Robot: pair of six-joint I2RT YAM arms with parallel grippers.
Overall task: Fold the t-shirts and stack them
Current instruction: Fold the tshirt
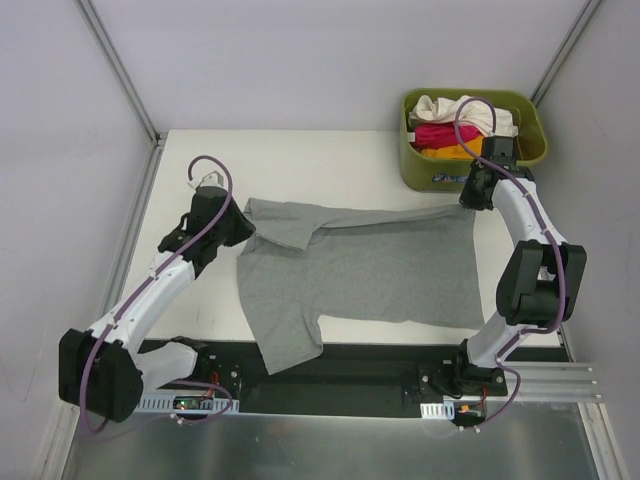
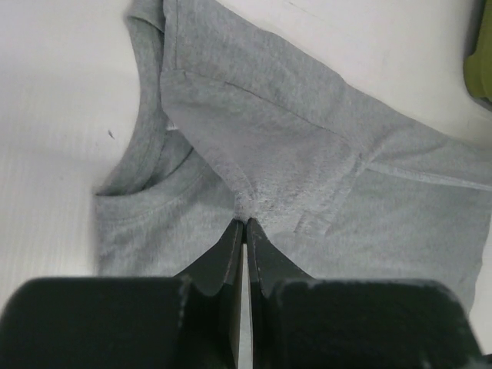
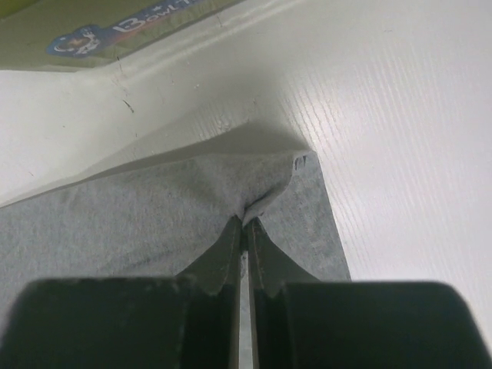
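Observation:
A mid-grey t-shirt (image 1: 370,270) lies spread on the white table, its collar at the left and one sleeve hanging over the near edge. My left gripper (image 1: 243,222) is shut on a pinch of the grey cloth beside the collar (image 2: 245,221). My right gripper (image 1: 469,206) is shut on the shirt's far hem corner (image 3: 245,221), and the cloth there is lifted and folded over. The cream-white (image 1: 440,108), magenta-pink (image 1: 440,133) and orange (image 1: 447,152) t-shirts lie bunched in the bin.
The olive-green bin (image 1: 532,118) stands at the table's back right corner, just behind my right gripper; its labelled wall shows in the right wrist view (image 3: 115,31). The table (image 1: 190,300) ends at a black rail (image 1: 350,385) in front.

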